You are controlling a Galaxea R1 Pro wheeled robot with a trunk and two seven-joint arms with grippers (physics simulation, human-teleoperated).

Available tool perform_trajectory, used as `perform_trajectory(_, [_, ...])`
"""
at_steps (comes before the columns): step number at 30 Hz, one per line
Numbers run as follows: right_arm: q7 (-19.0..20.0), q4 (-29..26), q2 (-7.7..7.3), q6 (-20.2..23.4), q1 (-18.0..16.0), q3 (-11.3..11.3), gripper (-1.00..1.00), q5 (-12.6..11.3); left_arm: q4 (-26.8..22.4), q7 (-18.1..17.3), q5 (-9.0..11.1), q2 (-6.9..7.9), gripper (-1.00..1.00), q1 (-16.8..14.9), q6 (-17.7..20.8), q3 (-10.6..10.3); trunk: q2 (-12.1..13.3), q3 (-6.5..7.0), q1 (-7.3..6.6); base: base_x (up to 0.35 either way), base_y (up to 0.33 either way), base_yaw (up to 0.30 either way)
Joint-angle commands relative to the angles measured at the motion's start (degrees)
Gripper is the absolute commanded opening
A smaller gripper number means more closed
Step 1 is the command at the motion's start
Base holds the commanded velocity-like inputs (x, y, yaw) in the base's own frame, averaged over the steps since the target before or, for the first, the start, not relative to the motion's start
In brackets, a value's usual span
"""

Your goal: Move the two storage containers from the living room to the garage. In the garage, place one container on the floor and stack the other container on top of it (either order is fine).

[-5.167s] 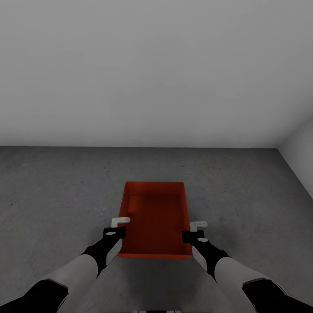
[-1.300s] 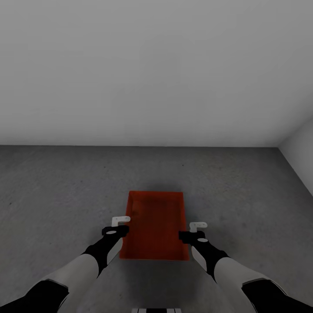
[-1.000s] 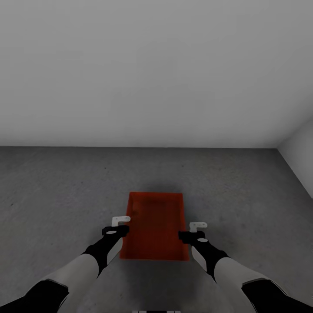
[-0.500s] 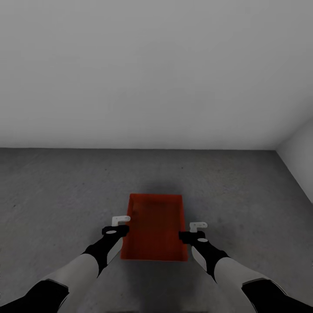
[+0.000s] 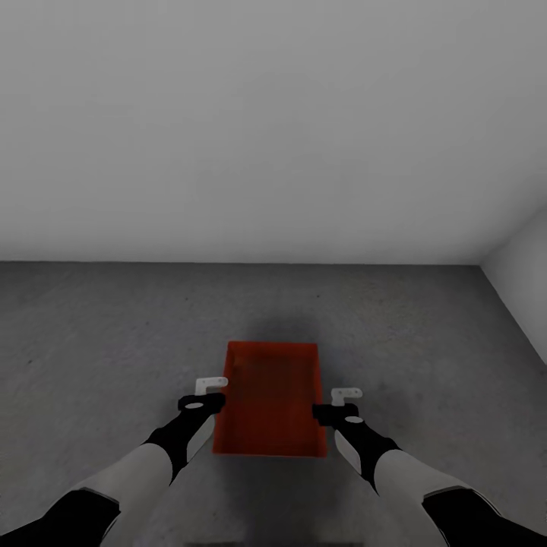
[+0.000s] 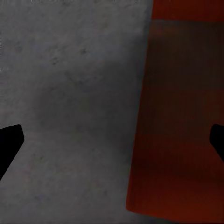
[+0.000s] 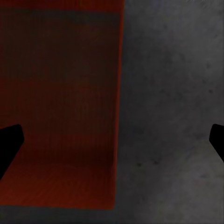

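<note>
Orange-red rectangular open-topped storage bin on dark grey speckled concrete floor, between left gripper and right gripper; fingers of both spread wide, holding nothing.

Two arms are being shown in the head view, each being built of a glossy black upper segment, a pale grey-white forearm shell and a tapered black wrist section. A small pale oval mark is being displayed on the black wrist housing of the left arm, and a like mark on the right arm. Each wrist is being topped by a small white L-shaped bracket carrying tiny dark screw dots. In the wrist views, the fingertips are being rendered as flat, matt black wedges.
</note>
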Motion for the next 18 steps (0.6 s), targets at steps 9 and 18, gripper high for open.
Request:
perform_trajectory(9, [-0.3, 0.0, 0.0, 0.1, 0.0, 0.5, 1.0, -0.6, -0.1, 0.4, 0.5, 0.04, 1.0, 0.0, 0.3, -0.5, 3.6, 1.59, -1.99, 0.0, 0.0, 0.0])
perform_trajectory(18, [-0.2, 0.0, 0.0, 0.1, 0.0, 0.5, 1.0, -0.6, -0.2, 0.4, 0.5, 0.05, 1.0, 0.0, 0.3, -0.5, 7.2, 3.21, -3.96, 0.0, 0.0, 0.0])
